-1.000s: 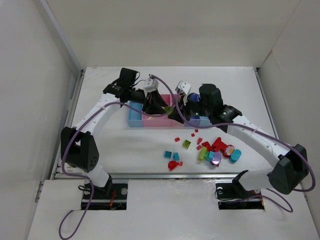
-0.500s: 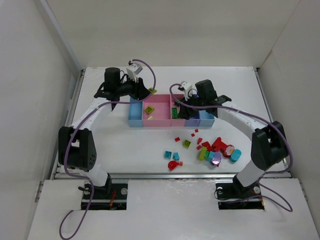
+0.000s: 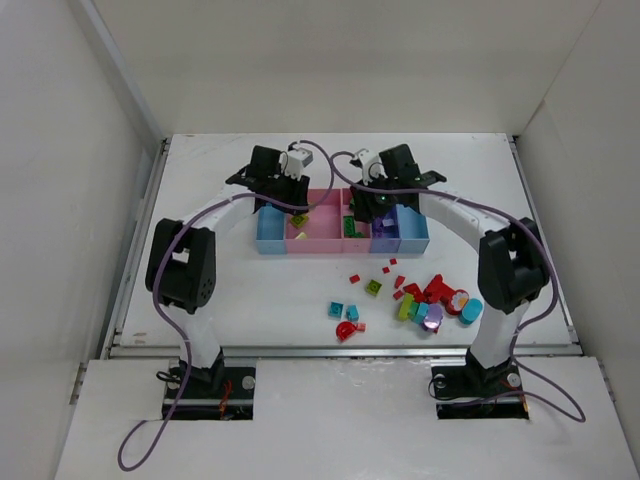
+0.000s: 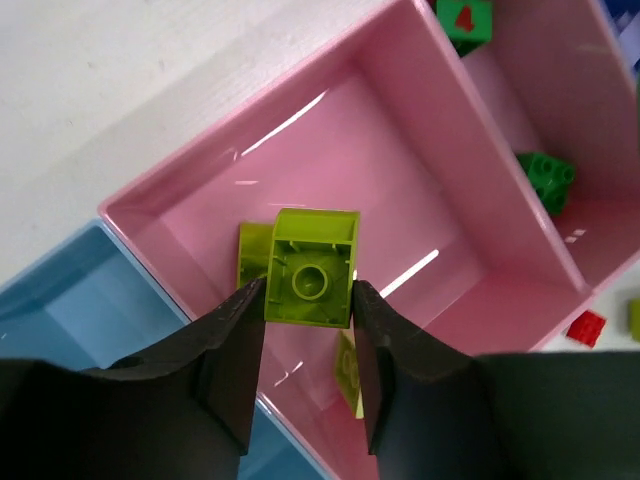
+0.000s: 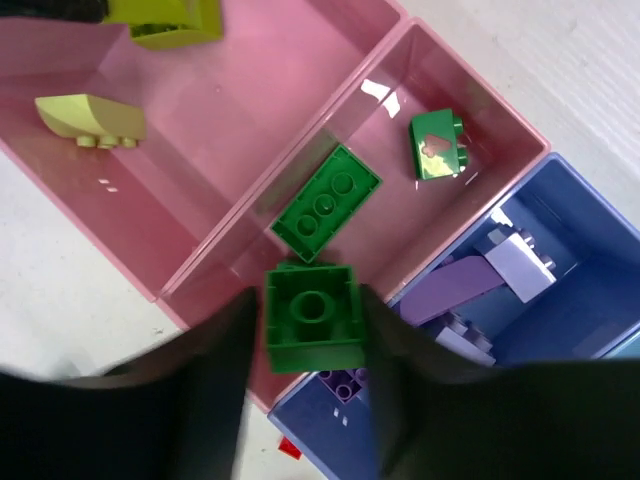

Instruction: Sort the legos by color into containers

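Observation:
The row of bins (image 3: 340,246) stands mid-table. My left gripper (image 4: 308,300) is shut on a lime-yellow brick (image 4: 312,270) and holds it over the wide pink bin (image 4: 400,170), where two other lime pieces (image 4: 347,375) lie. In the top view the left gripper (image 3: 298,206) is over that bin. My right gripper (image 5: 313,330) is letting go of a green brick (image 5: 313,315) over the narrow pink bin (image 5: 400,90), near its wall with the purple-blue bin (image 5: 570,300). A flat green brick (image 5: 325,203) and a small green brick (image 5: 437,147) lie in the narrow pink bin.
Purple pieces (image 5: 460,285) lie in the purple-blue bin. A pile of loose red, lime, cyan and purple bricks (image 3: 435,300) lies front right, with small cyan bricks (image 3: 337,309) and a red piece (image 3: 348,330) nearer the middle. White walls enclose the table.
My left gripper has shifted slightly left over the wide pink bin. My right gripper has shifted slightly right over the narrow pink bin.

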Tool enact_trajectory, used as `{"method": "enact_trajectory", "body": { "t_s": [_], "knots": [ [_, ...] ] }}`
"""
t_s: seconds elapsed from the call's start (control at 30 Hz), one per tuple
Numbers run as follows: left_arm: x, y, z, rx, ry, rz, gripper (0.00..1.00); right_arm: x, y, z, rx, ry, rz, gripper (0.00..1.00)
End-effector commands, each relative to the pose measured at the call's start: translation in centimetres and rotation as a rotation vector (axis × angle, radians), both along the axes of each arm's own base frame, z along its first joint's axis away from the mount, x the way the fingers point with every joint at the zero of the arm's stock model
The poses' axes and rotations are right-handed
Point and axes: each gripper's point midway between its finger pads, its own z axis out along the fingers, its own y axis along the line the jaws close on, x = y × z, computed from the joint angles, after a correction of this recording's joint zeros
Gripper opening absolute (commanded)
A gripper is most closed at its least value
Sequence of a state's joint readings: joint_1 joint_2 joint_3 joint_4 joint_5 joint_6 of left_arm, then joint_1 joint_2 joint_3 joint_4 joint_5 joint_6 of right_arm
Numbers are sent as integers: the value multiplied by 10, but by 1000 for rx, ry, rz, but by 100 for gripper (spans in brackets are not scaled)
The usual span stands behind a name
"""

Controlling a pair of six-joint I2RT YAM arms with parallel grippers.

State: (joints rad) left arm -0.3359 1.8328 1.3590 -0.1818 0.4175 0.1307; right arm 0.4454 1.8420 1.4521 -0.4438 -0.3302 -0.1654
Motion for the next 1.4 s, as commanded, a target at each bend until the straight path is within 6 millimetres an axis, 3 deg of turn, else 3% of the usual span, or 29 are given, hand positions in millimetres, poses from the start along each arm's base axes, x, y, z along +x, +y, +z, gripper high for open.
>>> {"method": "enact_trajectory", "body": {
  "t_s": [0.0, 0.07, 0.17, 0.3, 0.33, 0.43, 0.47, 0.5, 0.53, 0.57, 0.6, 0.67, 0.77, 0.8, 0.83, 0.87, 0.9, 0.93, 1.03, 1.17, 1.3, 1.37],
  "knots": [
    [6, -6, 29, -7, -67, -58, 36, 14, 0, 22, 4, -58, -8, 55],
    [3, -16, 34, -16, -90, -114, 50, 13, 3, 21, 8, -48, 13, 61],
    [-5, -26, 46, -46, -117, -185, 61, 11, 8, 26, 32, -47, 34, 72],
    [-14, -23, 52, -30, -162, -240, 64, 13, 7, 43, 42, -86, 27, 76],
    [-12, -22, 67, -28, -218, -241, 66, 13, 5, 53, 45, -110, 20, 76],
    [-17, -12, 83, 8, -340, -250, 67, 15, -9, 70, 18, -172, -46, 89],
    [-16, -7, 122, 36, -531, -281, 67, 9, -13, 92, 20, -235, -65, 100],
    [-29, -4, 108, 69, -566, -322, 89, 7, -18, 101, 8, -273, -92, 100],
    [-36, -4, 112, 98, -649, -361, 100, 9, -24, 110, -26, -334, -149, 100],
    [-49, -1, 135, 112, -773, -408, 100, 1, -36, 118, -35, -363, -180, 100],
    [-63, -4, 121, 143, -846, -499, 100, -5, -38, 120, -33, -366, -207, 100],
    [-76, -4, 118, 128, -873, -531, 100, -10, -50, 117, -37, -364, -275, 100],
    [-106, -19, 106, 68, -789, -651, 100, -15, -72, 127, -52, -379, -424, 100],
    [-122, -19, 84, 58, -673, -722, 100, -19, -78, 125, -80, -380, -465, 100],
    [-131, -26, 92, 16, -665, -793, 100, -21, -83, 123, -115, -383, -504, 100],
    [-146, -20, 63, 50, -569, -897, 100, -27, -91, 125, -187, -407, -567, 100],
    [-141, -27, 75, 95, -688, -975, 100, -31, -94, 124, -226, -415, -585, 100],
    [-163, -23, 42, 154, -571, -1093, 100, -36, -98, 126, -246, -422, -606, 100],
    [-168, -27, 21, 265, -534, -1170, 100, -44, -94, 127, -236, -402, -608, 100],
    [-204, -37, 5, 244, -527, -1351, 100, -65, -87, 119, -171, -360, -584, 100],
    [-242, -49, -23, 210, -440, -1507, 97, -80, -88, 116, -117, -336, -602, 100],
    [-244, -52, -30, 181, -382, -1494, 91, -88, -89, 110, -119, -323, -598, 100]
  ]
}}
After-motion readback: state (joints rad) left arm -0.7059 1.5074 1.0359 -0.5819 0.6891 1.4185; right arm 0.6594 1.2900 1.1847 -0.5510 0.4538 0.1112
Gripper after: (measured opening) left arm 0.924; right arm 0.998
